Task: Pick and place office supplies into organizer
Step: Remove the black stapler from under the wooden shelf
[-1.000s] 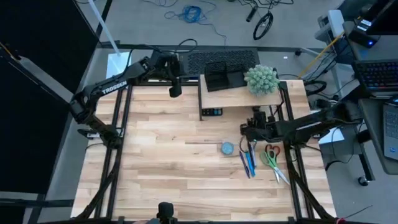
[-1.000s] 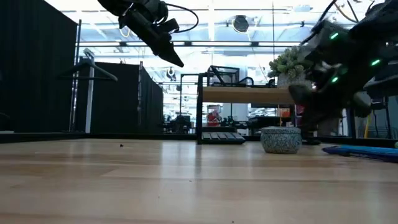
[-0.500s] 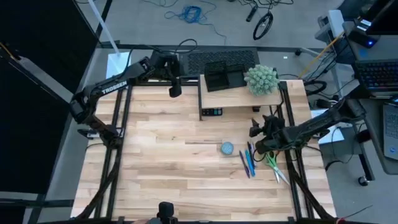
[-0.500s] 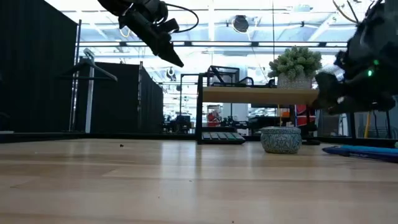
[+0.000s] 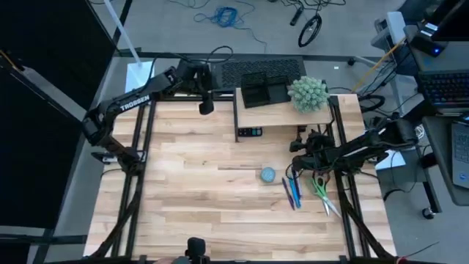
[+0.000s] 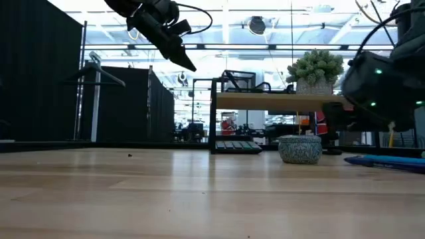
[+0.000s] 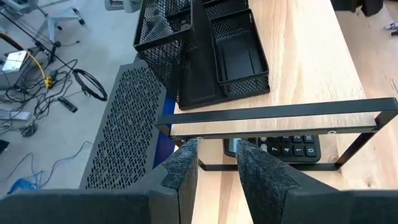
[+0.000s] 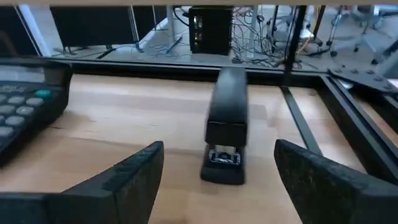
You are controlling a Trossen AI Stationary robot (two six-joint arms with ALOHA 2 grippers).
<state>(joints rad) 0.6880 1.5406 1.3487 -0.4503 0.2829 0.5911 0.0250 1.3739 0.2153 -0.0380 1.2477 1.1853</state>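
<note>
My organizer [image 5: 264,89] sits on the shelf riser [image 5: 282,111] at top centre, supplies lower right of the desk [image 5: 198,183]. Right tool [image 5: 297,158], spread wide, faces a black stapler [image 8: 225,124]; I fear grabbing that instead of the pens [image 5: 292,191]. Left tool [image 7: 214,165] narrow, waiting upper left

Overhead, table-level and two wrist cameras, perhaps all sharing the riser [image 5: 282,110].

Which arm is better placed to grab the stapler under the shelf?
Right. Its open gripper faces the black stapler nearby; the left gripper hangs by the table's far edge.
</note>
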